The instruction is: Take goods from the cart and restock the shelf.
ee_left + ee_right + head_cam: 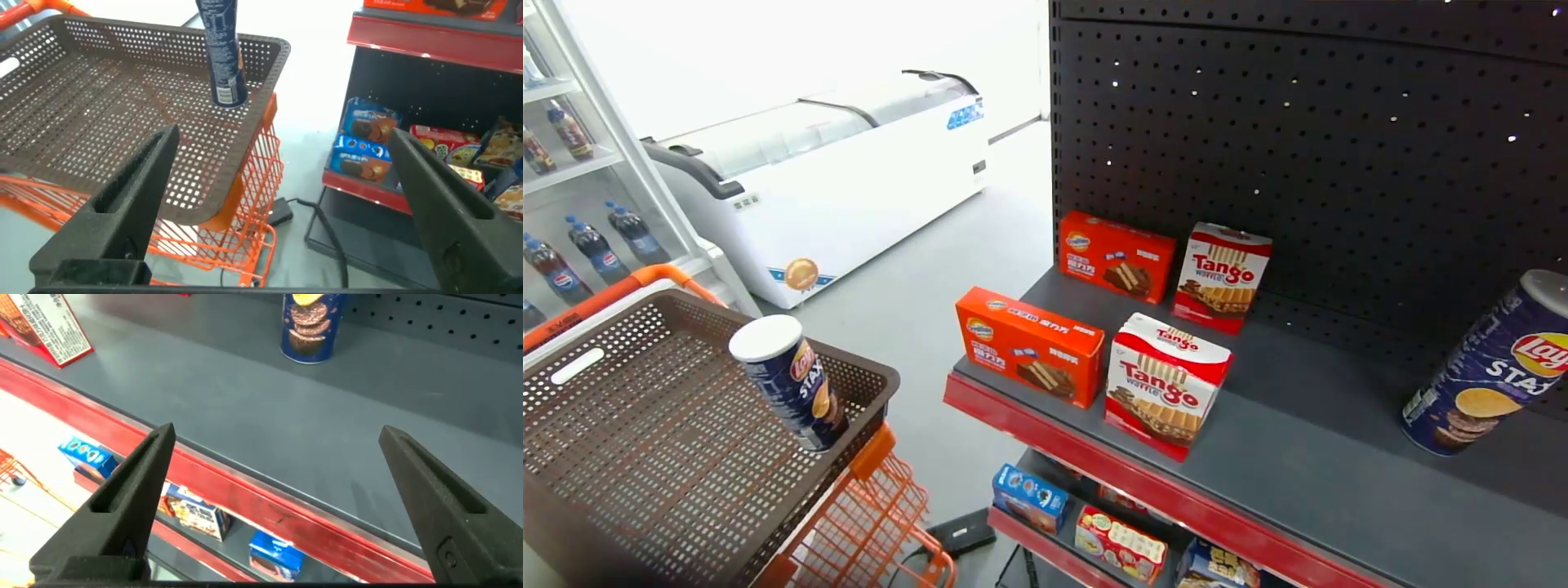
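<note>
A dark blue chips can (788, 382) with a white lid stands upright in the brown perforated basket (621, 457) on the orange cart (866, 523). The same chips can (222, 53) appears beyond my left gripper (278, 196), which is open, empty and short of the basket's (98, 122) near corner. A second chips can (1490, 367) stands at the right of the grey shelf (1307, 457). My right gripper (278, 498) is open and empty, held short of the shelf's red front edge (270, 498), with that second can (310, 322) farther back.
Two orange biscuit boxes (1029, 345) (1116, 256) and two red-and-white wafer boxes (1164, 384) (1222, 276) stand at the shelf's left. Snack boxes (1029, 496) fill the lower shelf. A black pegboard (1307, 147) backs the shelf. A white chest freezer (833, 180) and a drinks fridge (572, 204) stand behind the cart.
</note>
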{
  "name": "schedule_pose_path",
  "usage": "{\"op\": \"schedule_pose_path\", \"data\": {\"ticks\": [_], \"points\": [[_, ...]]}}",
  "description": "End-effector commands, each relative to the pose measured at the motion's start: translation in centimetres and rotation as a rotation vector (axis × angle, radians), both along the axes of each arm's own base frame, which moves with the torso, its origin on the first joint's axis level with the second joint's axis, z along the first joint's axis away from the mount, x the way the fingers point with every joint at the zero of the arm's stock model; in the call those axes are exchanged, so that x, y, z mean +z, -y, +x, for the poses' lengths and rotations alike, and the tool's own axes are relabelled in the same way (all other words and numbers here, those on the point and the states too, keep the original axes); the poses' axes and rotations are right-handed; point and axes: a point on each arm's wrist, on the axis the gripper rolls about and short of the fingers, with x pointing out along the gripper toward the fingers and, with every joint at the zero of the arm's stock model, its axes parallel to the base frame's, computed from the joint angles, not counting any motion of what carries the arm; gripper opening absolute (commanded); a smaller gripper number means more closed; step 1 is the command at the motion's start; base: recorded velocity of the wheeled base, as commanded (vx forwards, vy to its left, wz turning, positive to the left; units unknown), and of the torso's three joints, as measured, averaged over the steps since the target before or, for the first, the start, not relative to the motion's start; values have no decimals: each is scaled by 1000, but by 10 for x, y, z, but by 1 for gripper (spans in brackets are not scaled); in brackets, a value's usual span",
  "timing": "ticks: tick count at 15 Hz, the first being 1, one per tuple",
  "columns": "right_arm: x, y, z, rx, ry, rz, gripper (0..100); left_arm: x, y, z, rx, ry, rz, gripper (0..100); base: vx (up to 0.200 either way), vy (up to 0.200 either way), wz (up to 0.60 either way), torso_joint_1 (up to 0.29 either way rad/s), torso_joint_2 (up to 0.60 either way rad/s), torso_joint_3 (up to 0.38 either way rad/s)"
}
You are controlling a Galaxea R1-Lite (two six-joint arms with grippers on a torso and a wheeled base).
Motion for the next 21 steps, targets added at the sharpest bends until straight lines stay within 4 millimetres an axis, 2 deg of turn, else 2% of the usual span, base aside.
{"op": "schedule_pose_path", "data": {"ticks": [1, 5, 6, 7, 9, 10, 13, 14, 15, 16, 17, 21], "points": [[0, 0, 0, 0, -1, 0, 100, 0, 0, 0, 0, 0, 0, 100, 0, 0, 0, 0, 0, 0], [0, 0, 0, 0, -1, 0, 100, 4, -1, -1, 49, 14, 6, 100, 0, 0, 0, 0, 0, 0], [0, 0, 0, 0, -1, 0, 100, 14, -1, -2, 57, 30, 10, 100, 0, 0, 0, 0, 0, 0], [0, 0, 0, -1, -1, 0, 100, 37, -1, 4, 55, -27, 11, 100, 0, 0, 0, 0, 0, 0], [0, 0, 0, -1, -1, 0, 100, 72, -4, 30, 164, -160, 9, 100, 0, 0, 0, 0, 0, 0], [0, 0, 0, 0, -1, 0, 100, 78, -4, 44, 186, -227, 9, 100, 0, 0, 0, 0, 0, 0], [0, 0, 0, -1, -1, 0, 100, 75, -9, 79, 276, -433, -4, 100, 0, 0, 0, 0, 0, 0], [0, 0, 0, -1, -1, 0, 100, 72, -15, 96, 326, -487, -13, 100, 0, 0, 0, 0, 0, 0], [0, 0, 0, -1, -1, 0, 100, 74, -20, 116, 348, -475, -16, 100, 0, 0, 0, 0, 0, 0], [0, 0, 0, -1, -1, 0, 100, 76, -21, 124, 350, -460, -19, 100, 0, 0, 0, 0, 0, 0], [0, 0, 0, 0, -1, 0, 100, 78, -26, 140, 359, -433, -15, 100, 0, 0, 0, 0, 0, 0], [0, 0, 0, 0, -1, 0, 100, 72, -28, 163, 284, -438, 45, 100, 0, 0, 0, 0, 0, 0]]}}
